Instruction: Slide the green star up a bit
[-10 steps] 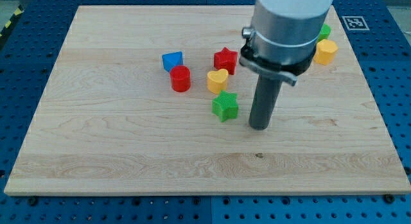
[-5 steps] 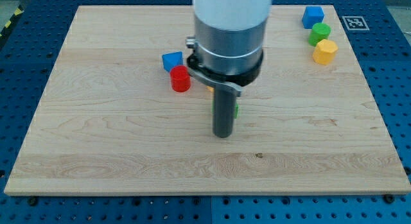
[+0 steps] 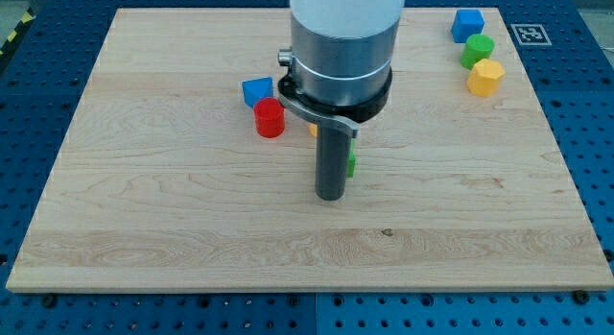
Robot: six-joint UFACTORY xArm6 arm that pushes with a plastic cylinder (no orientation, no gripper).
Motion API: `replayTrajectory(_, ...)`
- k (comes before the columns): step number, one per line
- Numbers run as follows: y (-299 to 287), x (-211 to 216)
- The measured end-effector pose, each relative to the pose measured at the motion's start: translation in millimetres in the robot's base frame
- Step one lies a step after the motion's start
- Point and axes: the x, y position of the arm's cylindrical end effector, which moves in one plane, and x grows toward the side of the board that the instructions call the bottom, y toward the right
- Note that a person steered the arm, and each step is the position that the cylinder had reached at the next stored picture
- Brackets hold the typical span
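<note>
My tip (image 3: 332, 195) rests on the board just below the green star (image 3: 351, 162), which the rod hides almost wholly; only a green sliver shows at the rod's right side. A sliver of the yellow block (image 3: 313, 130) shows left of the rod, right above the star. The red star is hidden behind the arm.
A blue block (image 3: 256, 89) and a red cylinder (image 3: 271, 117) sit left of the arm. A blue block (image 3: 467, 24), a green block (image 3: 478, 49) and a yellow block (image 3: 485, 76) stand in a column at the view's top right. The wooden board (image 3: 144, 210) lies on a blue perforated table.
The arm has moved left, from the star's right side to just below it, now covering the green star, yellow block and red star. In the last half second it crept slightly upward.
</note>
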Motion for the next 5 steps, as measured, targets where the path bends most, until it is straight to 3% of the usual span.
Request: replayTrajectory(5,34,7)
